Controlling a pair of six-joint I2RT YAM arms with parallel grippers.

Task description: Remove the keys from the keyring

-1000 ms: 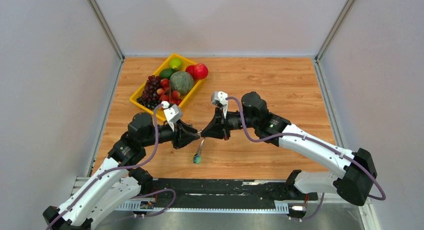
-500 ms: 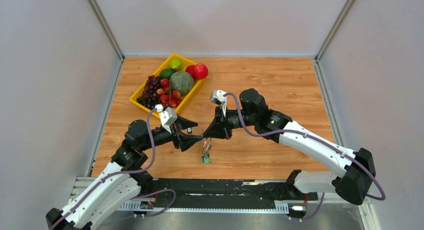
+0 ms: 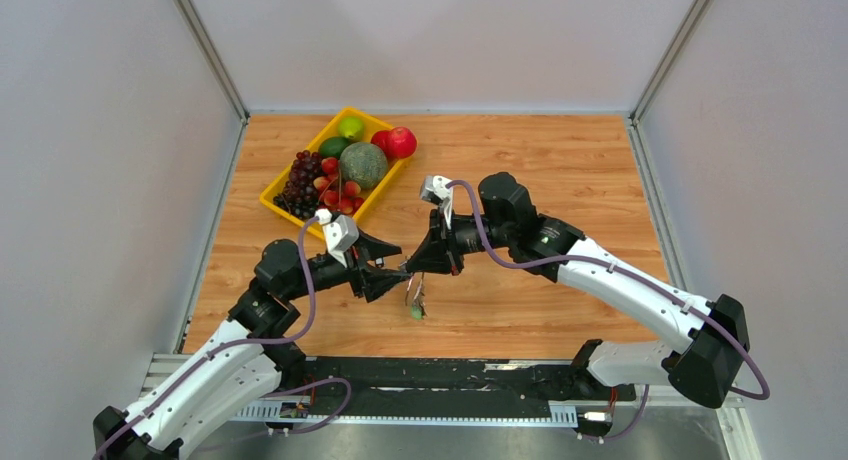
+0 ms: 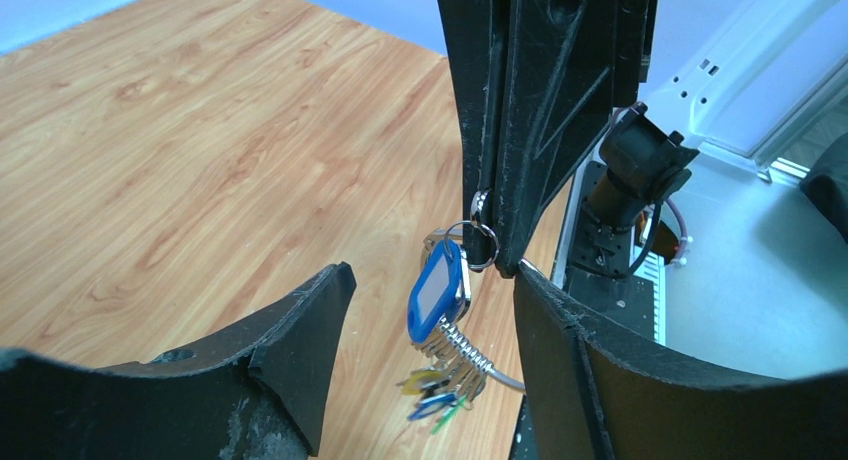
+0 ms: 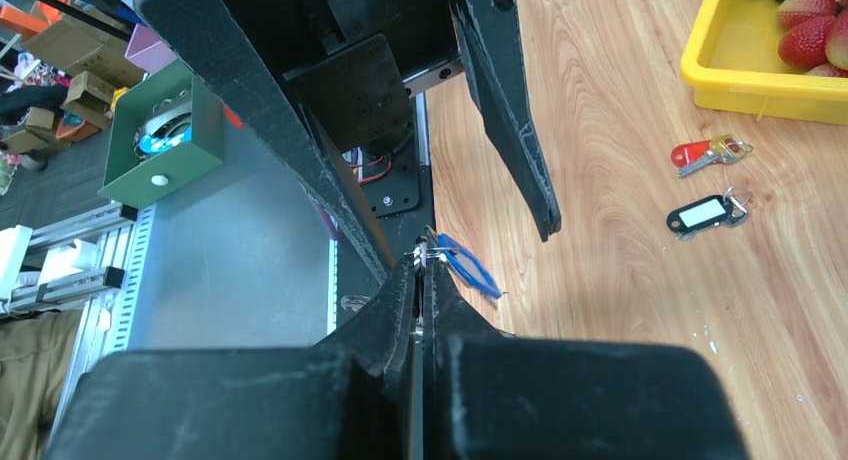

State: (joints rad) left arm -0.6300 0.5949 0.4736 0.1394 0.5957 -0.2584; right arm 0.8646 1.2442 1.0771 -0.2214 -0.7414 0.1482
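Wooden desk (image 3: 560, 180): a yellow tray (image 3: 274, 193) in its far-left corner holds grapes (image 3: 300, 175), melon (image 3: 363, 164), apples (image 3: 398, 141). Near the middle, the right gripper (image 3: 410, 267) clamps the keyring (image 4: 478, 205), keys (image 3: 416, 302) dangling; the left gripper (image 3: 393, 272) gapes apart.

no writing, number or brand can be read in any view. the blue tag (image 4: 437, 292) among the keys (image 4: 450, 378) has a pale label window with nothing legible on it. the black tag (image 5: 703, 215) lying on the desk (image 5: 620, 100) has a white window that looks blank. the cardboard boxes (image 5: 78, 85) beyond the desk edge are too small and blurred to tell any print.
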